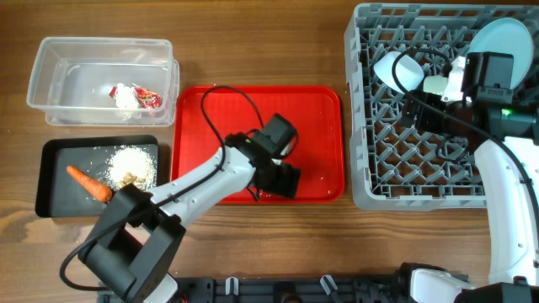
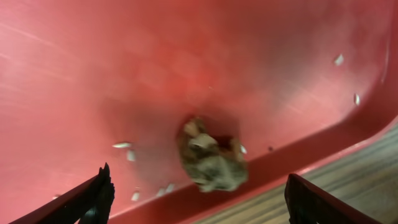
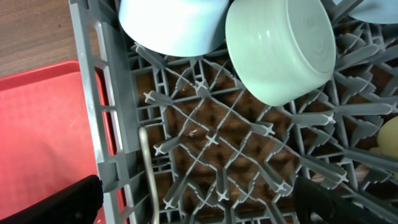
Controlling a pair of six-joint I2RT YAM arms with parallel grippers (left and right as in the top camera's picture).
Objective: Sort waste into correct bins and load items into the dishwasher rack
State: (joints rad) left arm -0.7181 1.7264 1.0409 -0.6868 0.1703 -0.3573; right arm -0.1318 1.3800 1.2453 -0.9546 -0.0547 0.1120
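Observation:
A brown food scrap (image 2: 211,158) lies on the red tray (image 2: 124,68) just inside its near rim, with rice-like crumbs (image 2: 122,145) around it. My left gripper (image 2: 205,202) is open and empty, its fingers either side of the scrap and a little short of it; it also shows in the overhead view (image 1: 280,181). My right gripper (image 3: 202,208) is open and empty over the dishwasher rack (image 3: 211,134). The rack holds a pale blue-white bowl (image 3: 171,25), a mint-green bowl (image 3: 283,46), a yellow cup (image 3: 390,140) and a light-blue plate (image 1: 501,38). A thin pale handle (image 3: 145,171) lies in the rack.
The clear tub (image 1: 50,67) at the far left holds the red-and-white wrapper (image 1: 150,98) and white tissue (image 1: 125,95). The black tray (image 1: 55,156) holds a carrot (image 1: 88,183), rice crumbs (image 1: 130,160) and brown scraps (image 1: 128,179). The rack (image 1: 370,189) stands right of the red tray (image 1: 320,109).

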